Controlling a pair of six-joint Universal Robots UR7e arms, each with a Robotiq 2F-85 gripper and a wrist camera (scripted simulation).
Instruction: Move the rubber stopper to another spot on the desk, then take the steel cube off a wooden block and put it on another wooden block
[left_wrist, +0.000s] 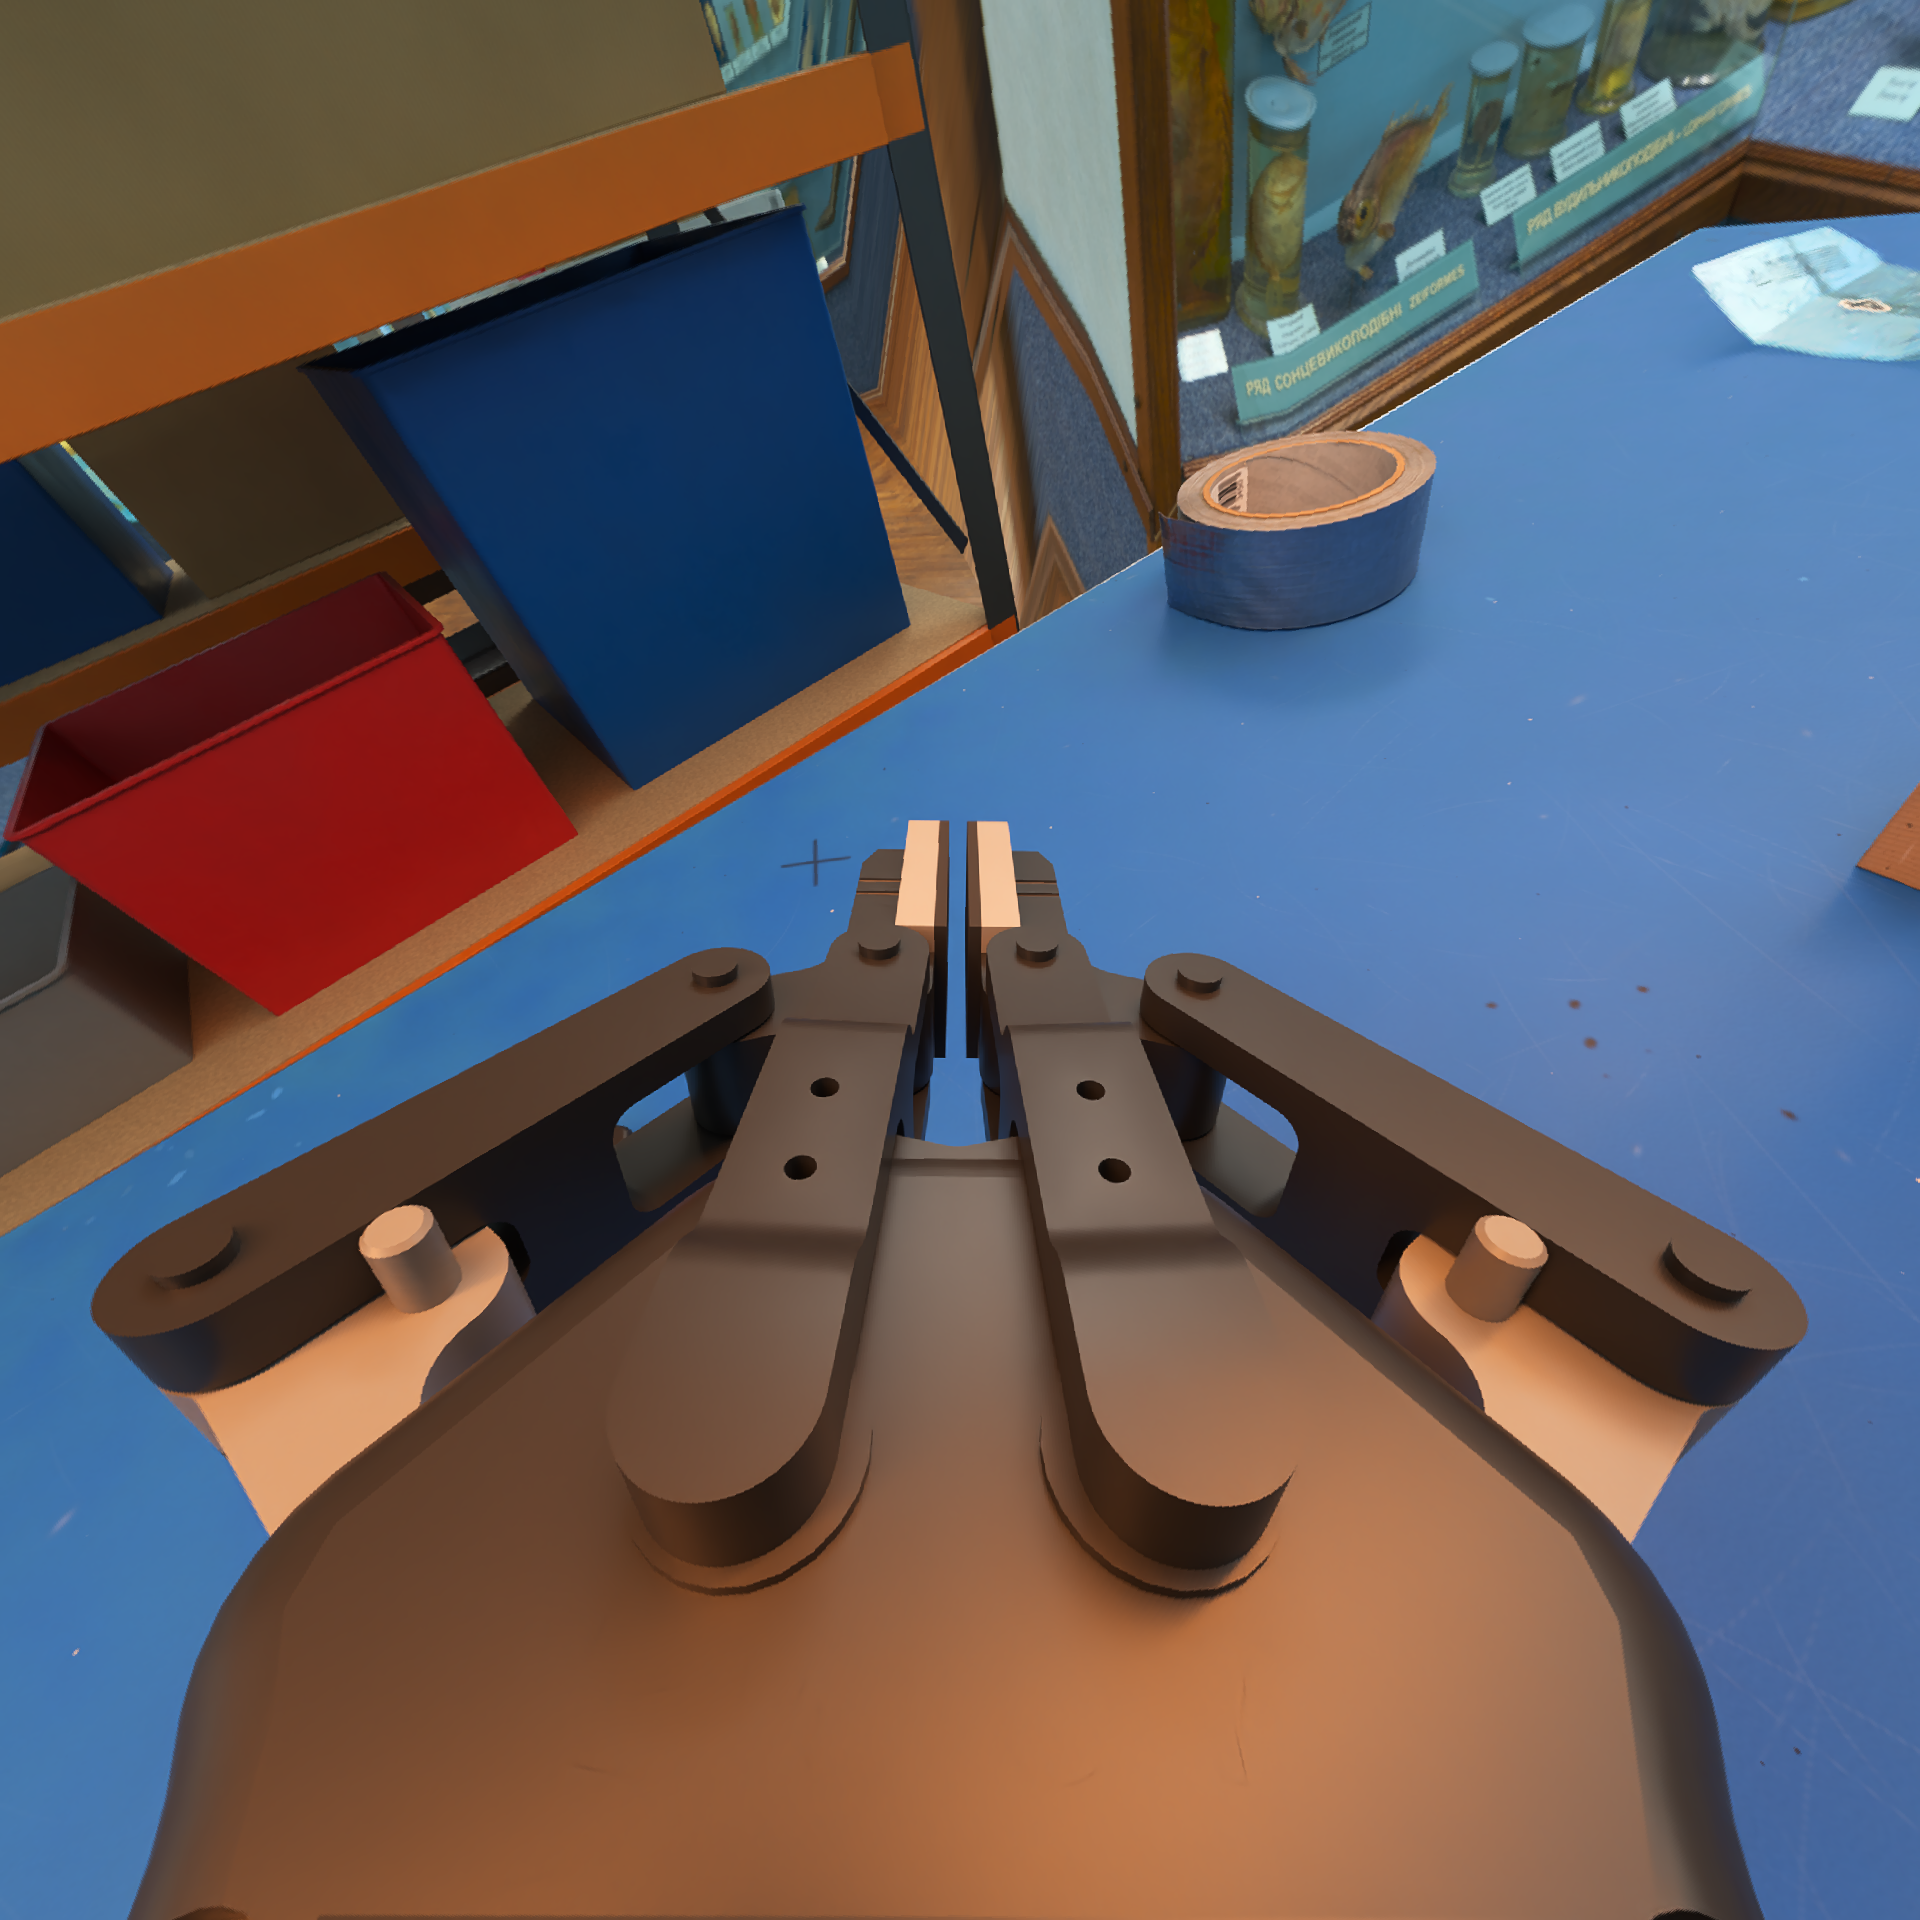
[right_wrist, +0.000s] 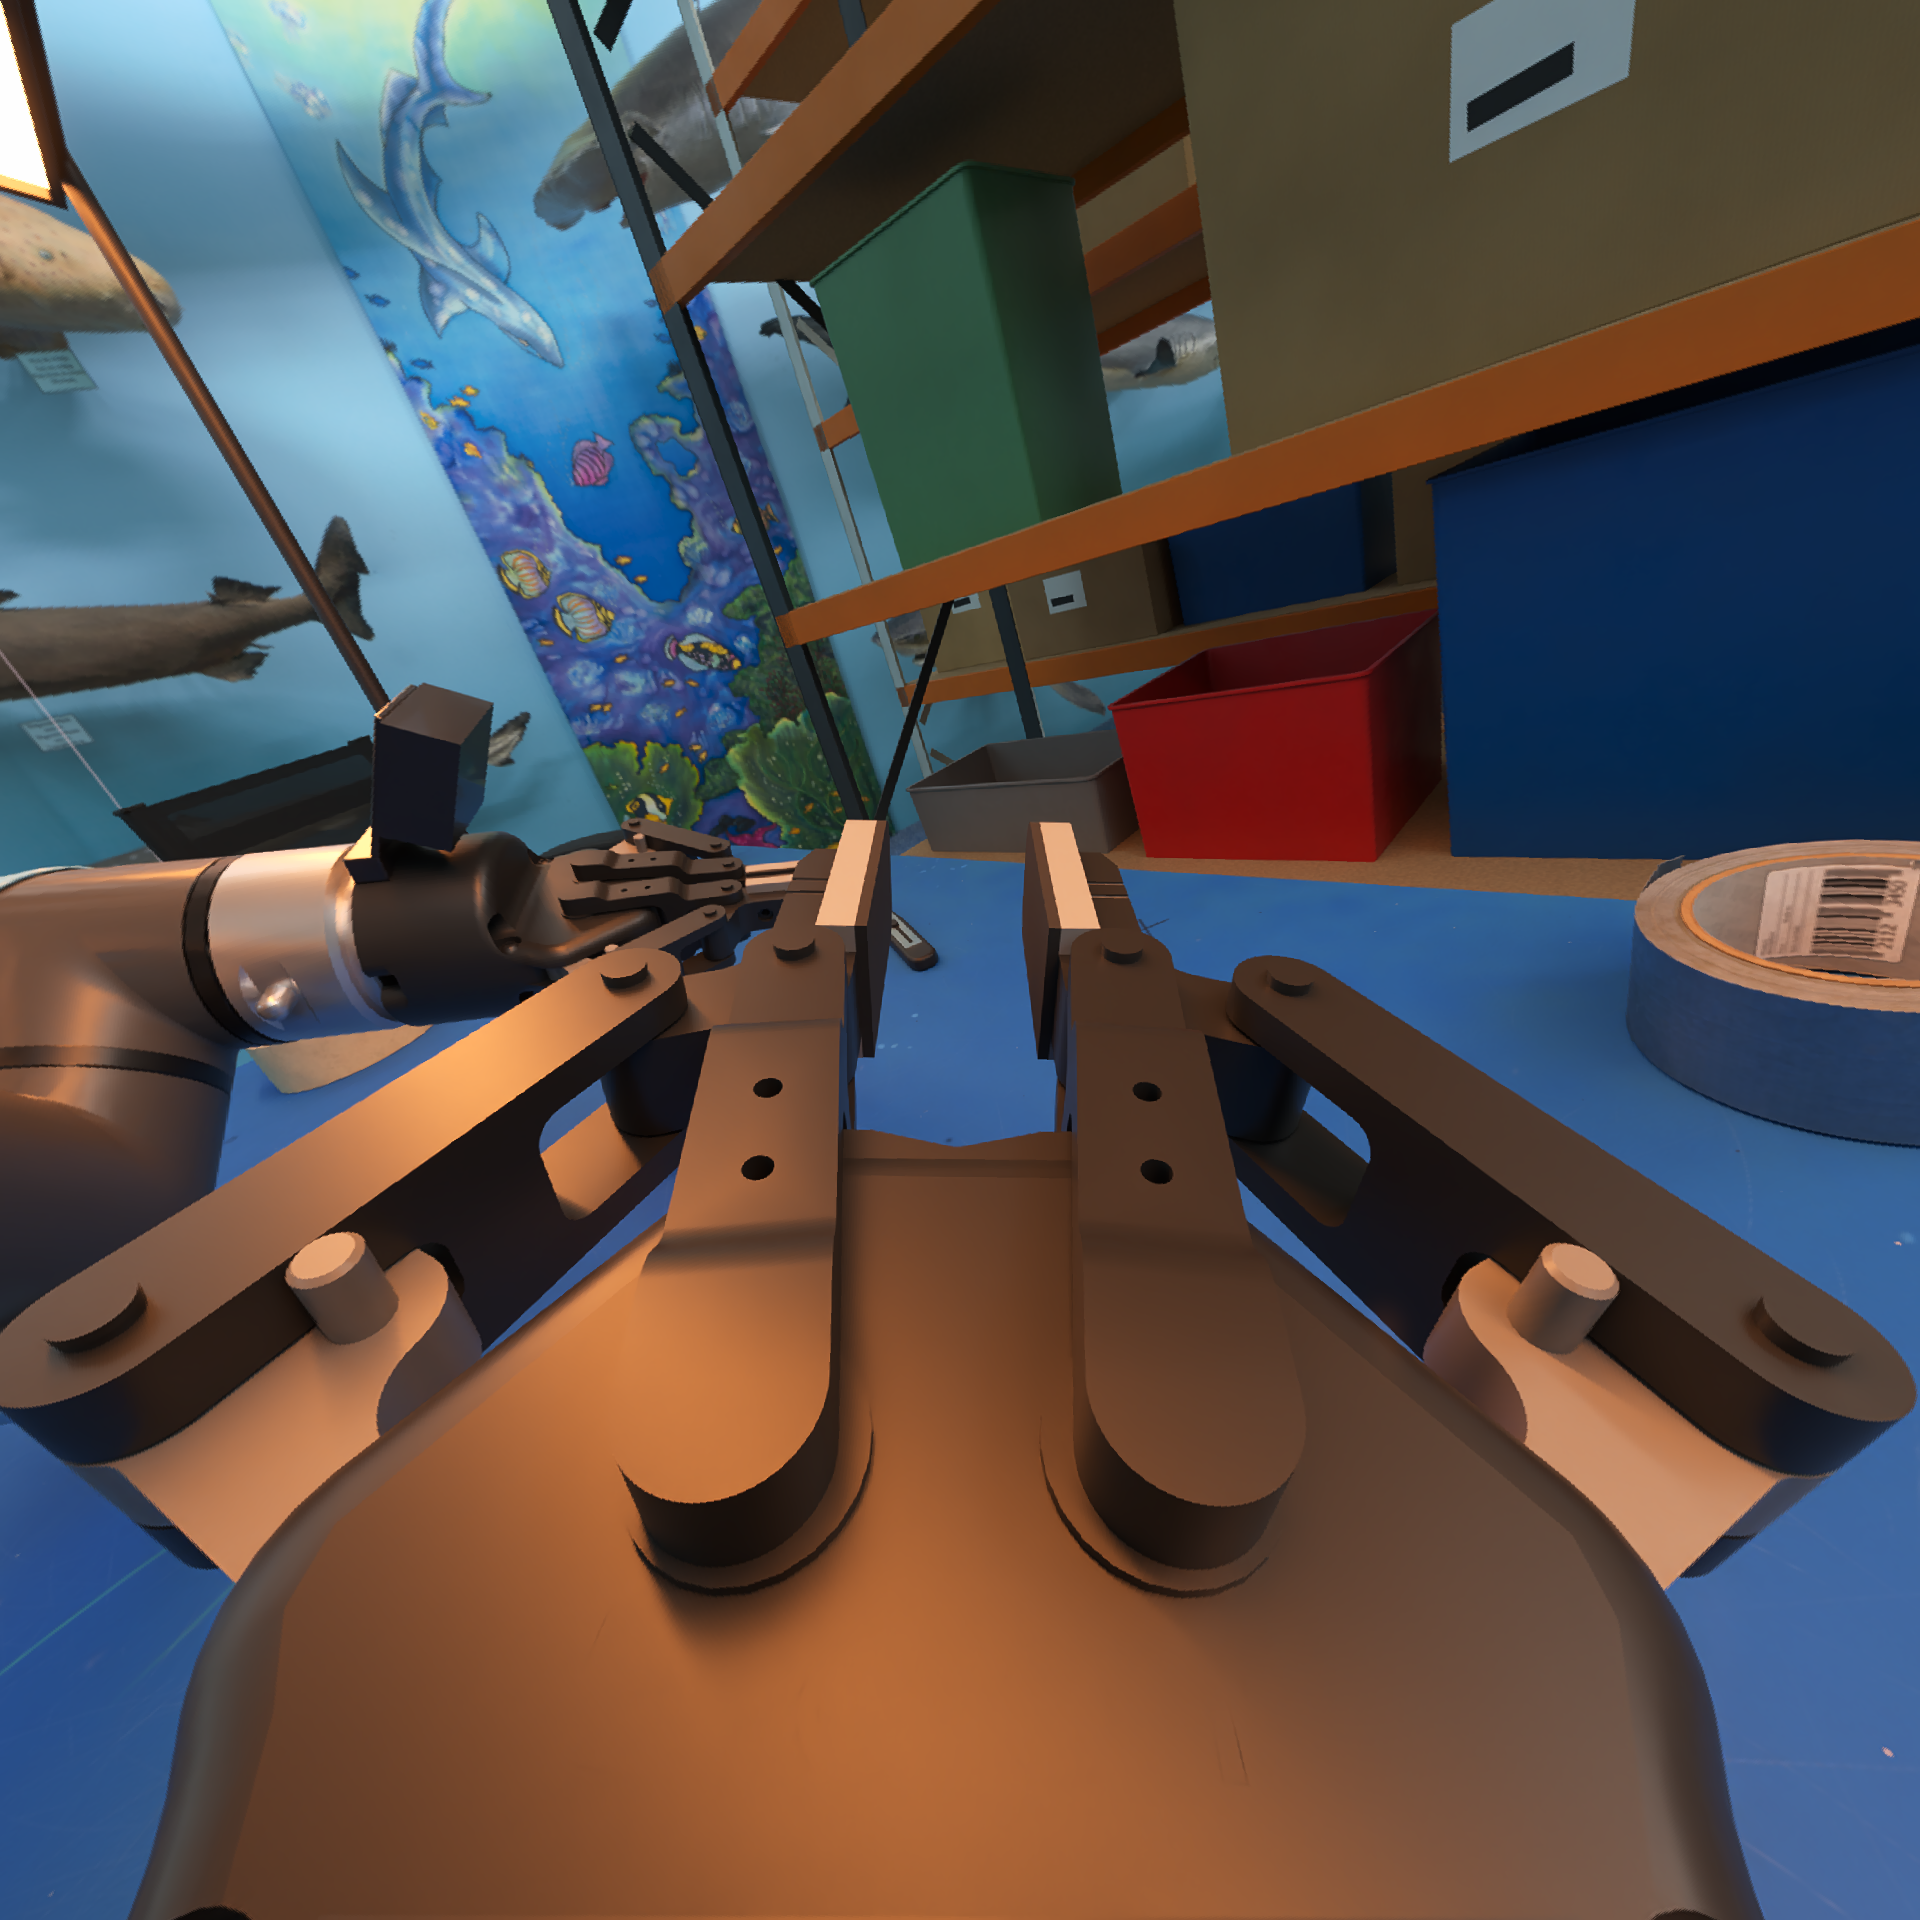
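No rubber stopper, steel cube or clear wooden block shows in either view. In the left wrist view my left gripper (left_wrist: 958, 868) hovers low over the blue desk (left_wrist: 1455, 831), its pads nearly touching with nothing between them. In the right wrist view my right gripper (right_wrist: 956, 873) is partly open and empty above the desk (right_wrist: 1351, 987). The left arm (right_wrist: 291, 935) reaches in from the left, and its fingers end just behind my right gripper's left finger. A pale beige object (right_wrist: 312, 1060) lies under that arm; I cannot tell what it is.
A roll of blue tape (left_wrist: 1299, 530) (right_wrist: 1787, 997) stands on the desk. A crumpled sheet (left_wrist: 1818, 291) and a brown corner (left_wrist: 1896, 847) sit at the right edge. A small dark object (right_wrist: 912, 940) lies ahead. Shelving with red (left_wrist: 281, 790) and blue (left_wrist: 644, 499) bins borders the desk.
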